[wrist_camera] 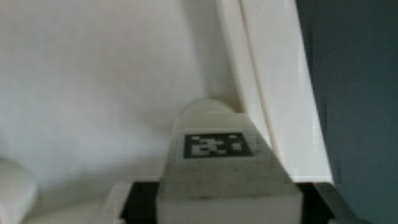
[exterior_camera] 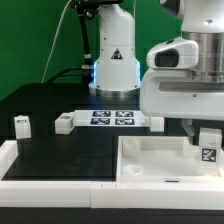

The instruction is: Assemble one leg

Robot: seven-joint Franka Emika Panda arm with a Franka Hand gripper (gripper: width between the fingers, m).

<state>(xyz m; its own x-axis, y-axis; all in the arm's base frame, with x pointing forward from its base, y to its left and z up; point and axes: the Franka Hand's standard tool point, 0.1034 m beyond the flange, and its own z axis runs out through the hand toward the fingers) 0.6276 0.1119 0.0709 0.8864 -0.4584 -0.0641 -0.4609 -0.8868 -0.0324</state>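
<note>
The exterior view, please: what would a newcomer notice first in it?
The big white gripper fills the exterior view's right side, shut on the leg just above the white tray. Behind, the marker board lies on the black table, with two more small white pieces further left.

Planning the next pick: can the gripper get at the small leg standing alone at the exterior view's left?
Probably not yet: the gripper looks shut on a leg over the tray. The far leg stands unobstructed.
</note>
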